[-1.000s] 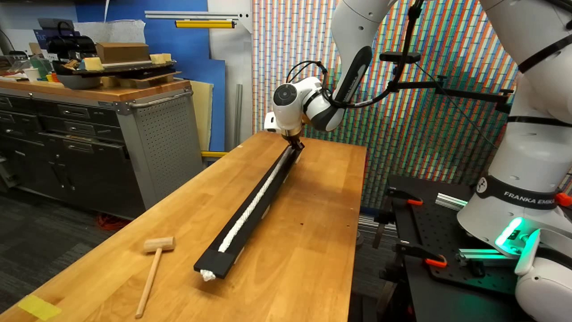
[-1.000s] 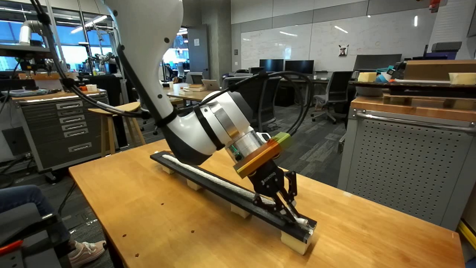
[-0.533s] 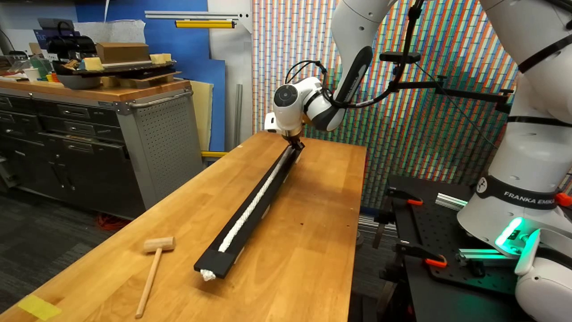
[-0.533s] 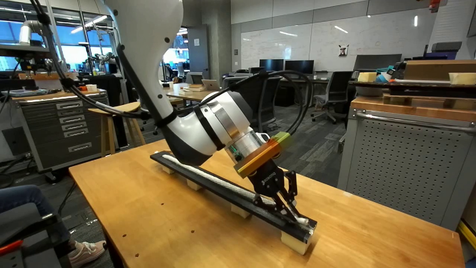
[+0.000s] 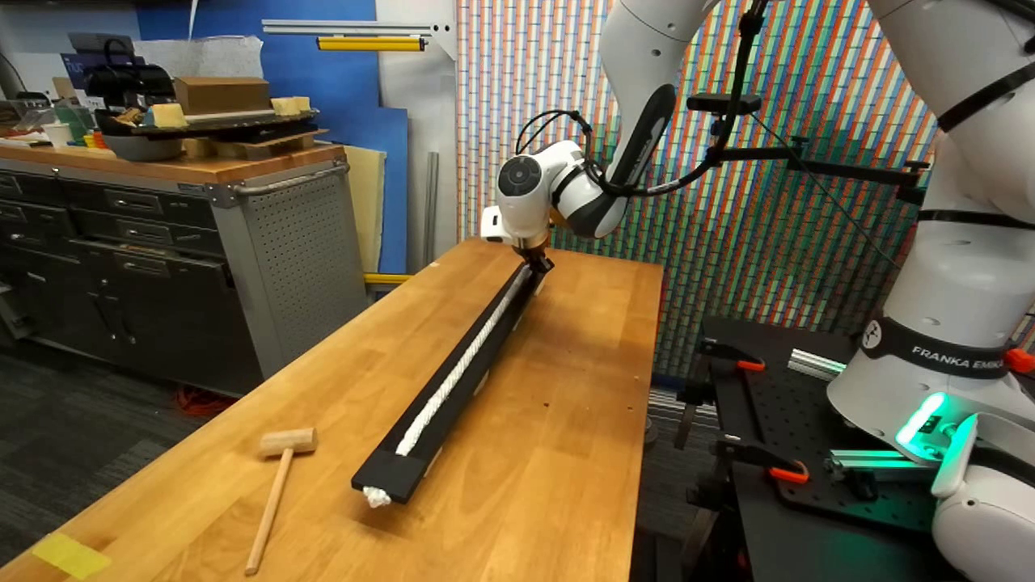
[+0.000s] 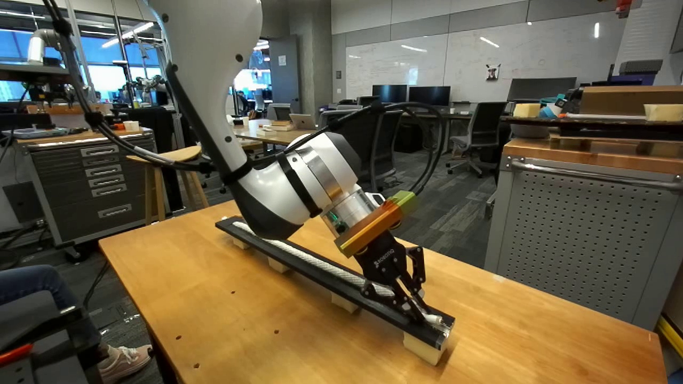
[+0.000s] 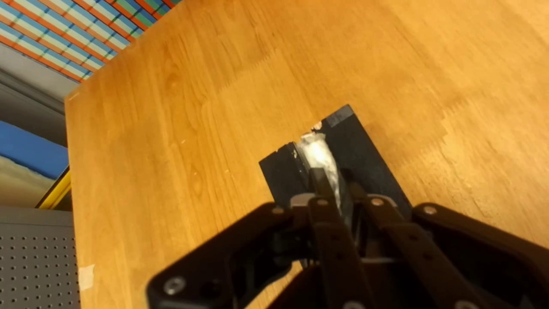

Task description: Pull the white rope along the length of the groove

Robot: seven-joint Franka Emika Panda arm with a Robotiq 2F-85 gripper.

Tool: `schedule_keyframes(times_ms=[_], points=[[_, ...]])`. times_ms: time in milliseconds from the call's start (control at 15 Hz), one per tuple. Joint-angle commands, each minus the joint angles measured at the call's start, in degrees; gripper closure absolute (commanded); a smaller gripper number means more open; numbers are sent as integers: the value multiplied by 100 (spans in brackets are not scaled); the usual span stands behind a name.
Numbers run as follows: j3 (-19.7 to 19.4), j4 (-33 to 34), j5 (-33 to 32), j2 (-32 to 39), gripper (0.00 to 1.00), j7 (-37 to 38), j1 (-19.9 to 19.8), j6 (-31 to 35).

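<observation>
The black two-fingered gripper (image 7: 335, 184) pinches the white twisted rope (image 7: 321, 158), whose end pokes out just ahead of it. Behind the gripper I can see the rope lying in the lengthwise groove (image 7: 302, 161) of the long, slim black bar (image 6: 320, 274).

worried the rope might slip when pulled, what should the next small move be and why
Probably squeeze the gripper a little tighter before pulling: in the wrist view its fingers flank the white rope near the end of the grooved black bar, but I can't tell whether they clamp it.
</observation>
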Motion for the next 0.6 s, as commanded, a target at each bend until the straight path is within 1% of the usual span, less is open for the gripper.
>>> schedule_keyframes(times_ms=[0,67,133,200,267,533], points=[[23,-12,-264,-85,97,152,-123,-100],[27,-6,-263,-83,93,150,-126,-103],[25,7,-279,-81,65,160,-123,-101],[28,12,-281,-81,63,164,-123,-110],[26,23,-300,-84,57,172,-125,-125],[29,66,-371,-106,26,229,-182,-160]])
